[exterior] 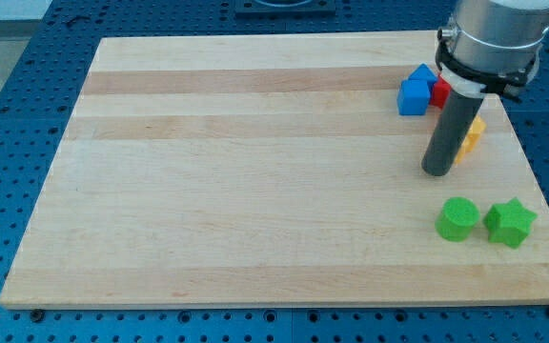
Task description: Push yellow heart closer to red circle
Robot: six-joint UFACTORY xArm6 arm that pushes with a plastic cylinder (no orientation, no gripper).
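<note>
My tip (437,172) rests on the board at the view's right. A yellow block (471,136), mostly hidden behind the rod, sits just right of and above the tip, touching or nearly touching the rod; its shape cannot be made out. A red block (440,91) shows partly, just above it, between the rod and a blue block (415,92); its shape cannot be made out either.
A green round block (457,218) and a green star block (510,222) sit side by side below the tip, near the view's lower right. The wooden board (255,171) lies on a blue perforated table; its right edge is close to the blocks.
</note>
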